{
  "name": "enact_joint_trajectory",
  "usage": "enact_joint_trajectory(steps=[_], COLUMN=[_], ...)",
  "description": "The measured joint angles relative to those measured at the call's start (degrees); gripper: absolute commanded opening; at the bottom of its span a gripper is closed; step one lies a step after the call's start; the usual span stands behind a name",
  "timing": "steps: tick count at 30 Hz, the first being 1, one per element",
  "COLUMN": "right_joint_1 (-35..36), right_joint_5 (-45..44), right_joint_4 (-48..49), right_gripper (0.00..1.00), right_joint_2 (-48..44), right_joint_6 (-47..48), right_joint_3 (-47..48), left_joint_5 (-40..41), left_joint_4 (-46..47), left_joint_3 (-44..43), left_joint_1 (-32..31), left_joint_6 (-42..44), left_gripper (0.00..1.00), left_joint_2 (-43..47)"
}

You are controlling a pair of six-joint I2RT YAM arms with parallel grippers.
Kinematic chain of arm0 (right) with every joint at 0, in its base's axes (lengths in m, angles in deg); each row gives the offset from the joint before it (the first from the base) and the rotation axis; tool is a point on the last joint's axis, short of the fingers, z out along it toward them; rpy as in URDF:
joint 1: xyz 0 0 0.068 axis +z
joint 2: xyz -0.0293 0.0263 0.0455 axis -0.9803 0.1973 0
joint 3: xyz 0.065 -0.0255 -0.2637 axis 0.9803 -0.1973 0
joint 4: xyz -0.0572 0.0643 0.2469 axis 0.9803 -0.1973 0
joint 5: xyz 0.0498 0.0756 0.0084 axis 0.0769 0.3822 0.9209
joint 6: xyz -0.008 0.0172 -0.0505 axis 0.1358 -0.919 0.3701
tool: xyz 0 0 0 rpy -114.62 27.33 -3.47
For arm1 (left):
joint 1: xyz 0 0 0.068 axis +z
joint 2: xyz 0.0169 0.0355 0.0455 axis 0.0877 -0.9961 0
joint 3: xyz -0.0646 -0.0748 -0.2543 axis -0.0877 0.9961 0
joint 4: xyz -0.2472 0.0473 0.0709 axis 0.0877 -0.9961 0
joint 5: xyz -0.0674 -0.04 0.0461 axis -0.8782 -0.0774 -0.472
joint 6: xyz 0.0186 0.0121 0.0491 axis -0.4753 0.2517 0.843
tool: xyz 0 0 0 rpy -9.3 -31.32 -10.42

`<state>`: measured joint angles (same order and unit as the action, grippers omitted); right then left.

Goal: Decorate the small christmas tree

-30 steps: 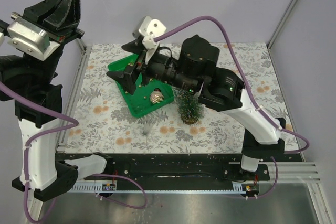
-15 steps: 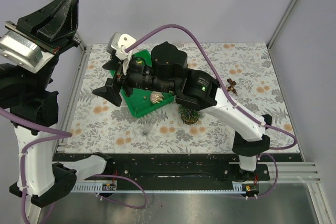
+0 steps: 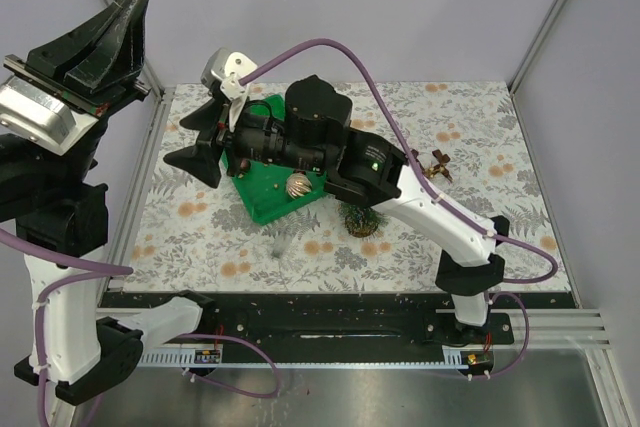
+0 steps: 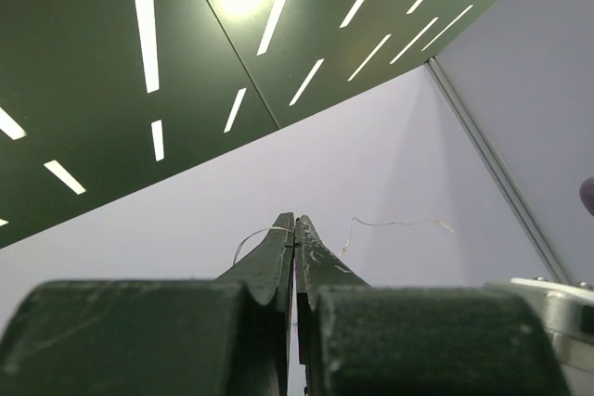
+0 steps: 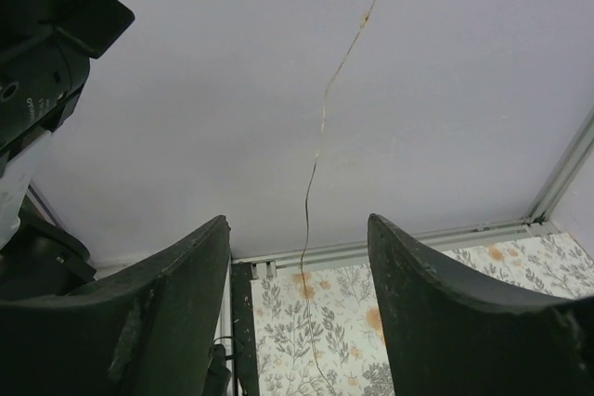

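One thin wire (image 5: 320, 127) hangs from the closed left jaws; the open right jaws face it. Next, likely: grasp it and drape the small christmas tree (image 3: 360, 219).

Tray (image 3: 262, 209) on the table (image 3: 200, 237), left of centre. Pinecone ornament (image 3: 297, 185) in the tray's near right corner. The small christmas tree (image 3: 362, 219) just right of the tray. Small ornament (image 3: 437, 164) farther right, well apart.

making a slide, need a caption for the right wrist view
Open right gripper facing a thin wire that hangs before the pale wall, floral table cover below.
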<state>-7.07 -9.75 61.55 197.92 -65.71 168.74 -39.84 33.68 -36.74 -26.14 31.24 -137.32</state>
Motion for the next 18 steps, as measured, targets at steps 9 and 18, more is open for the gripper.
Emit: enact_joint_trajectory(steps=[9,18], right_joint_1=[-0.2,-1.5], right_joint_5=[1.6,-0.2], right_joint_4=[0.7,0.7], right_gripper=[0.17,0.00], right_joint_2=[2.5,2.5], right_joint_6=[-1.3,-0.4], right_joint_3=[0.3,0.4], left_joint_5=[-0.1,-0.2], left_joint_4=[1.0,2.1], left_joint_3=[1.8,4.5], left_joint_1=[0.0,0.0], left_joint_6=[0.0,0.4], left_gripper=[0.00,0.44], left_joint_2=[1.0,2.4])
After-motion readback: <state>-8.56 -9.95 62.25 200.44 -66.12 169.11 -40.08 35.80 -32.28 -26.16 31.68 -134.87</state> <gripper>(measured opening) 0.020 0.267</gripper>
